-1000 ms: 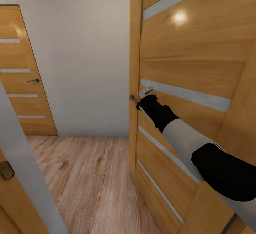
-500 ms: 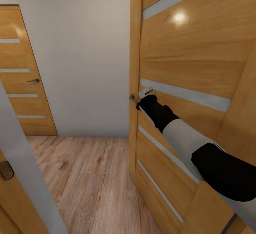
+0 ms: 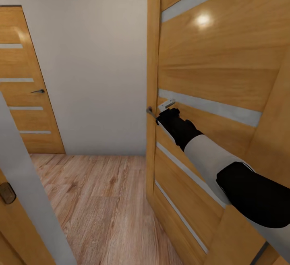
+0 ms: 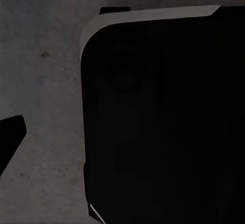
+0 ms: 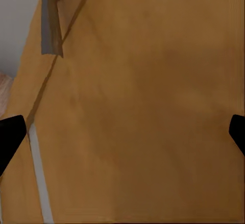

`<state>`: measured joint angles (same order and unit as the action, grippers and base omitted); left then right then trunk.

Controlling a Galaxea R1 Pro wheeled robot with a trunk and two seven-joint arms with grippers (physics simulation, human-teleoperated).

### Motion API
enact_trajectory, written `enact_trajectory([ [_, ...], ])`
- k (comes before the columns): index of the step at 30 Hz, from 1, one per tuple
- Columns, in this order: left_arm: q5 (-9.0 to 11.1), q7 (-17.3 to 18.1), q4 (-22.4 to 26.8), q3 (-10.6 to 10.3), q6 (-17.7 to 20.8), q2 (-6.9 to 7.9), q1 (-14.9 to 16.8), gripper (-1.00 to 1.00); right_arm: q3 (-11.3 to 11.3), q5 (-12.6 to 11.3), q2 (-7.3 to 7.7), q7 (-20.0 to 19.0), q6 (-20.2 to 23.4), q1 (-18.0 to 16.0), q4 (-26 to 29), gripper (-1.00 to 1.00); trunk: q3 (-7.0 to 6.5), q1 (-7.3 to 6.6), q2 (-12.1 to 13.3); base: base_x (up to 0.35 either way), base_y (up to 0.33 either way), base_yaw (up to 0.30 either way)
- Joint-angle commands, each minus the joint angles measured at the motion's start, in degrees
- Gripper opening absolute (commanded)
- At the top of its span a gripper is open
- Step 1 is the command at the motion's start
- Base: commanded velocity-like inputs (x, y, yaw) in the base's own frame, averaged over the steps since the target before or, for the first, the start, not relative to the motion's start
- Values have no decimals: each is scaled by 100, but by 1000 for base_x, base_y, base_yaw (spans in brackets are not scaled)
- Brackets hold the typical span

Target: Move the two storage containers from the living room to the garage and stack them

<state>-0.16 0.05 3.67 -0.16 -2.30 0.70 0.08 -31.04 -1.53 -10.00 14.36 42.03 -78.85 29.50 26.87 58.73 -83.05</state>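
Light wood plank flooring runs from the foreground back to a plain white wall; this looks like a hallway, not the grey-floored room. No orange-red bin is visible from this position.

Nearest, at the lower left of the head view: a pale grey slanted door edge with a small dark fitting on the honey-wood face beside it.

Right side, close: a honey-wood door with frosted horizontal strips, standing ajar, its broad face toward the camera. The right arm (white sleeve, black joints) reaches up across its face. The right gripper is at the door's lever handle, just under it and close to the door edge; whether it touches the handle is not resolvable. In the right wrist view the door panel sits close ahead, with the grey lever handle off to one side and one frosted strip visible. The two black fingertips sit at opposite borders of that frame, so the jaws are spread wide with nothing between them.

Left wrist view: a black housing with a pale rim over mottled dark grey ground. One black fingertip shows; jaw spacing of the left gripper cannot be determined.

Farthest: a second, closed honey-wood door with its own dark lever, set in the back wall at left.
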Motion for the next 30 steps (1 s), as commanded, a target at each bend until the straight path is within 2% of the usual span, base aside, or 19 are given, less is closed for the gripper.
enact_trajectory([
  [1, -2, 1, 2, -2, -15, 1, 0, 100, -26, 1, 0, 104, 32, -6, -40, 100, 6, 0, -3, 0, 0, 0],
  [3, -2, 3, 1, -2, -22, 1, 0, 100, -43, -2, 0, 607, 1, -8, -354, 100, 6, 0, -3, 0, 0, 0],
  [6, -2, 3, 5, -2, -24, -4, 0, 100, -49, -12, 0, 856, -33, -8, -531, 100, 6, 0, -3, 0, 0, 0],
  [14, 15, -8, 40, -6, -13, -1, 0, 100, -55, 7, 0, 975, -45, -8, -681, 100, 6, 0, -3, 18, 0, 0],
  [26, -1, 49, 46, -9, 23, 1, 0, 100, -60, 21, 0, 1007, -54, -8, -795, 100, 6, 0, -3, 289, 0, 0],
  [30, -2, 48, 46, -3, -2, 1, 0, 100, -60, 26, 0, 1007, -55, -8, -796, 100, 6, 0, -3, 110, 0, 0],
])
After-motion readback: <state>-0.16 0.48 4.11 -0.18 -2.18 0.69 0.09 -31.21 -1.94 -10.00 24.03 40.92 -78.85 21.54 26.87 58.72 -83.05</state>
